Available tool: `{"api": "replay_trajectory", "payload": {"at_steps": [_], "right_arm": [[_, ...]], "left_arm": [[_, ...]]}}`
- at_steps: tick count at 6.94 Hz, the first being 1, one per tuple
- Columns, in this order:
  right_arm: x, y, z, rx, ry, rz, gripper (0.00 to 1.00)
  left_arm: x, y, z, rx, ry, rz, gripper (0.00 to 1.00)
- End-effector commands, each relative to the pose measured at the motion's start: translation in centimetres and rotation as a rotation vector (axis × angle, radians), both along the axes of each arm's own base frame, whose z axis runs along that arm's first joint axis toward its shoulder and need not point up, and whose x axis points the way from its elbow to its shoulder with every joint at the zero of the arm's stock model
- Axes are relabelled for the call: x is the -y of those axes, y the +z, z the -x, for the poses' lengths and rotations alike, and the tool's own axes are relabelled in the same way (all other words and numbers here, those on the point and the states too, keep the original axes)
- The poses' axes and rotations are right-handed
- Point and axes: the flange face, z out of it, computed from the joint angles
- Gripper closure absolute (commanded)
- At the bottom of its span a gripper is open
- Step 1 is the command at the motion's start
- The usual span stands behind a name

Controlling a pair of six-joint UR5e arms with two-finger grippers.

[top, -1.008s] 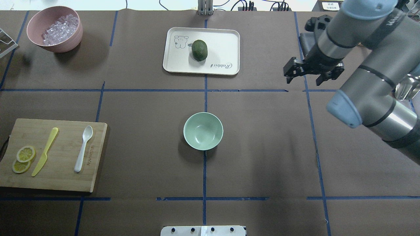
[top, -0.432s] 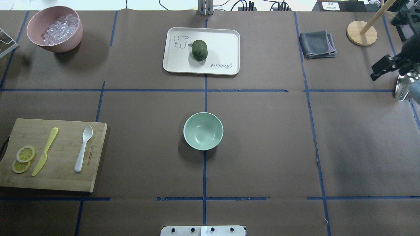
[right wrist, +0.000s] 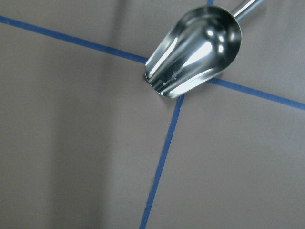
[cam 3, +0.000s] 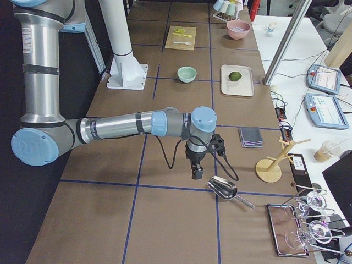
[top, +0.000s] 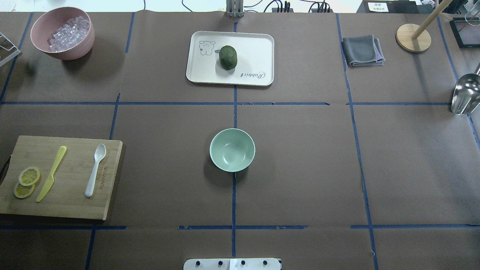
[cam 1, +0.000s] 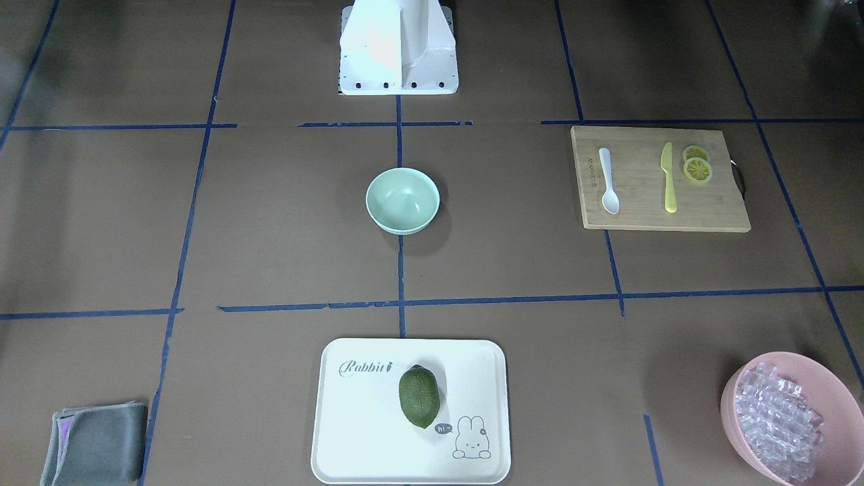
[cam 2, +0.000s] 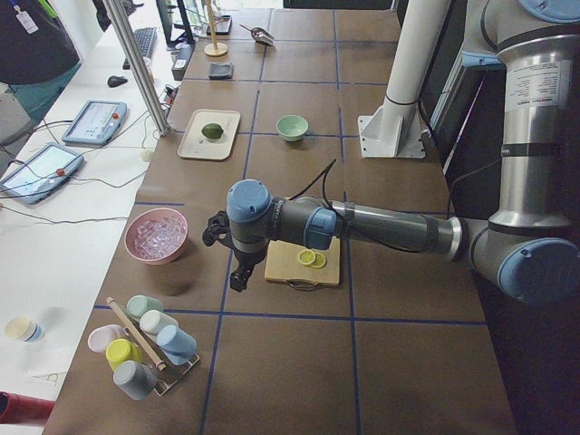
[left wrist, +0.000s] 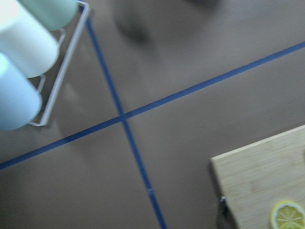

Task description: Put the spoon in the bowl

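The white spoon (top: 95, 170) lies on a wooden cutting board (top: 71, 204) at the table's left, scoop pointing away from the robot; it also shows in the front view (cam 1: 608, 181). The mint-green bowl (top: 232, 150) stands empty at the table's middle (cam 1: 402, 200). Neither gripper shows in the overhead or front view. The left gripper (cam 2: 237, 276) hangs beyond the board's left end, near a cup rack. The right gripper (cam 3: 196, 171) hangs over the table's right end beside a metal scoop (right wrist: 195, 50). Both are open.
A yellow knife (top: 51, 173) and lemon slices (top: 27, 182) share the board. A pink bowl of clear pieces (top: 62, 33) stands far left, a tray (top: 255, 48) with a green fruit (top: 228, 57) far middle, a grey cloth (top: 362, 50) and wooden stand (top: 413, 37) far right.
The right arm has swung out of the overhead view to the right, uncovering the grey cloth, wooden stand and metal scoop. The spoon and bowl have not moved.
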Motion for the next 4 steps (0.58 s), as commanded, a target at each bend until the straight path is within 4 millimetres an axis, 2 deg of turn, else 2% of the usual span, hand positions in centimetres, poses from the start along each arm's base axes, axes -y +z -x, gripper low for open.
{"api": "replay_trajectory", "payload": {"at_steps": [1,3,4], "right_arm": [[-0.7,0.2,-0.5,-0.002,0.069,0.053,0.00],[-0.7,0.1,-0.5,-0.003,0.067,0.048,0.00],[-0.7,0.2,-0.5,-0.002,0.069,0.047,0.00]], "left_arm": [[-0.2,-5.2,-8.8,-0.075,-0.027,0.091,0.00],[-1.1,-7.3,-15.5,-0.087,-0.063,0.092,0.00],[-2.4,-9.5,-20.4,-0.064,-0.074,0.117,0.00]]}}
